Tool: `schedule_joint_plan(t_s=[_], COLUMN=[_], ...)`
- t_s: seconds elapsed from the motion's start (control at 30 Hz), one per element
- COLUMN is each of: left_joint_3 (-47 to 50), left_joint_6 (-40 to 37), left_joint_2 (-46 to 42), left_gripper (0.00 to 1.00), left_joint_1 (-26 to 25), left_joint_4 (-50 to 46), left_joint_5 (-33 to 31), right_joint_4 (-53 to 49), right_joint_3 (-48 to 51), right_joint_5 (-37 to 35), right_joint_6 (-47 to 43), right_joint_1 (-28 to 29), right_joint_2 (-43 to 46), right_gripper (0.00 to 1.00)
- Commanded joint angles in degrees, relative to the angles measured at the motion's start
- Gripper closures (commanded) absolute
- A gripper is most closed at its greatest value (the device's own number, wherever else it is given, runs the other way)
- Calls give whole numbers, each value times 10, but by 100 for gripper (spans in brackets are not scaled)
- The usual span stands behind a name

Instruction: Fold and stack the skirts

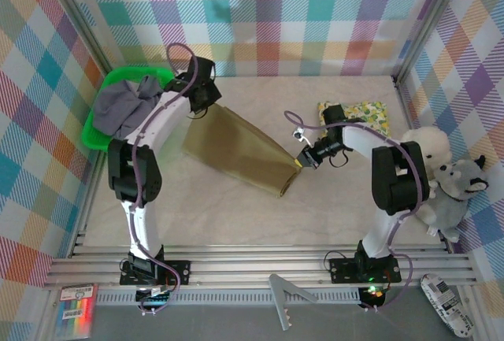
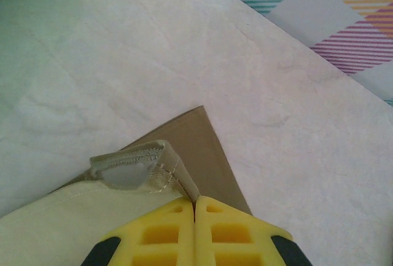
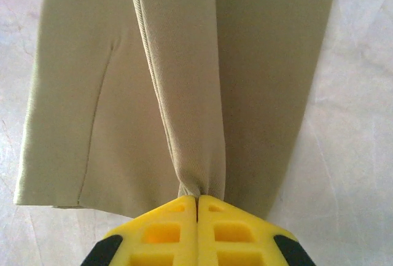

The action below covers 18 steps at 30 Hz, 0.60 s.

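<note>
**Left claw.** The left claw (image 2: 195, 199) is closed, its yellow jaws pressed together on one corner of the olive-brown skirt (image 2: 206, 146). In the left wrist view the bottom edge of the frame cuts off the jaws. The skirt runs out of frame at the lower left. Just left of the jaws a stitched hem is turned over and shows a paler inner face. What the grey patch on it is cannot be made out.

**Right claw.** The right claw (image 3: 198, 197) is closed on a pinched ridge of the same skirt. The ridge rises from the jaws towards the top of the frame, where the cloth is cut off. Flat panels lie on either side of it.

**Skirt position.** In the top view the olive-brown skirt is held up at its ends over the counter (image 1: 260, 215) at centre frame. It runs diagonally between the two claws, upper left to lower right. The arm hides the left claw's fingertips there.

**Other garments.**
- The floral skirt (image 1: 362, 113) lies folded at the right of the frame, behind the right arm, which partly covers it.
- The grey-lavender skirt (image 1: 126, 105) sits crumpled in the green basket (image 1: 90, 135) at the upper left.
- Two plush toys (image 1: 441, 168) rest at the right edge.
</note>
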State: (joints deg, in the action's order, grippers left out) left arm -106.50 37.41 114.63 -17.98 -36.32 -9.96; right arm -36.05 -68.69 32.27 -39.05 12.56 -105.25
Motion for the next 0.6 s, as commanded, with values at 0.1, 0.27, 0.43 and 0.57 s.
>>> schedule_joint_plan(t_s=[0.1,0.27,0.43,0.57], left_joint_3=[-93,-141,-204,-153], left_joint_6=[-9,1,-2,-15], left_joint_2=[84,130,167,111], left_gripper=[100,100,15,0], left_joint_1=[-5,-4,-5,-6], left_joint_4=[-66,-108,-156,-164], left_joint_5=[-33,-58,-38,-13], right_joint_4=[-57,-53,-28,-40], right_joint_3=[-40,-45,-58,-84], right_joint_5=[0,-16,-53,-66], right_joint_6=[-17,-14,82,256], right_joint_1=[-2,-2,-2,1], right_joint_2=[-54,-61,-29,26], right_gripper=[100,100,53,1])
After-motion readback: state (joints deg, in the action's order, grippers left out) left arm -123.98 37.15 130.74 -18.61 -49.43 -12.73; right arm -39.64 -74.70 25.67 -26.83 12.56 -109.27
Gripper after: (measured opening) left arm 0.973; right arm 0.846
